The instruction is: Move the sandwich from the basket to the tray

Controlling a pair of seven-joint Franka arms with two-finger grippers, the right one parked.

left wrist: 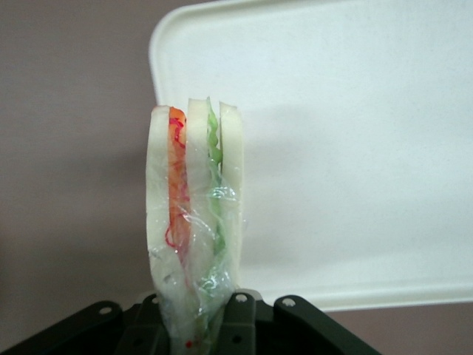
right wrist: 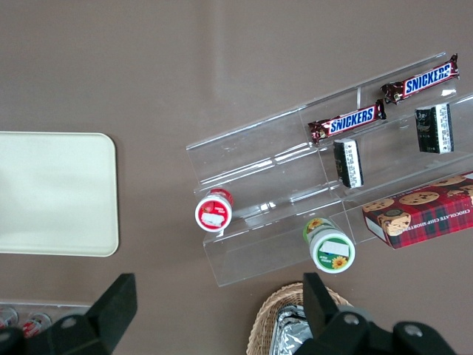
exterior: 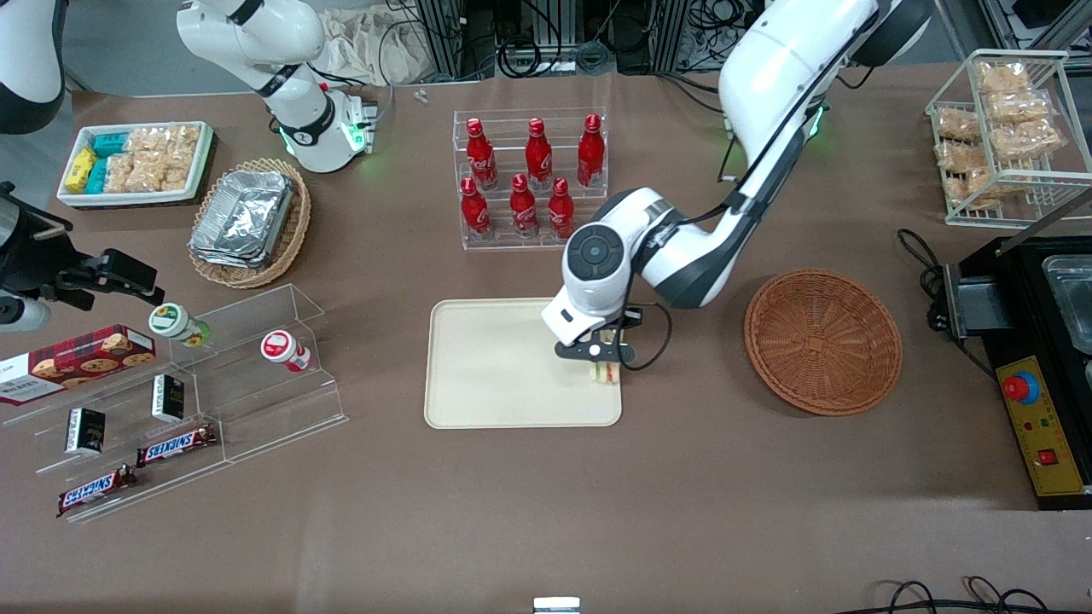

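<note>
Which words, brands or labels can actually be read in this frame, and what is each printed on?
"SNICKERS": on both chocolate bars on the clear acrylic shelf.
"CHOCOLATE CHIP": on the red tartan cookie box.
Script on the red bottles: too small to read.
Small dark boxes, round lids: unreadable.
The gripper, over the tray, holds the sandwich: no text.

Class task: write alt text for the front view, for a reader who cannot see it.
The left arm's gripper holds a wrapped sandwich over the edge of the cream tray, on the side toward the empty reddish-brown basket. Red bottles stand in a clear rack farther from the camera.
</note>
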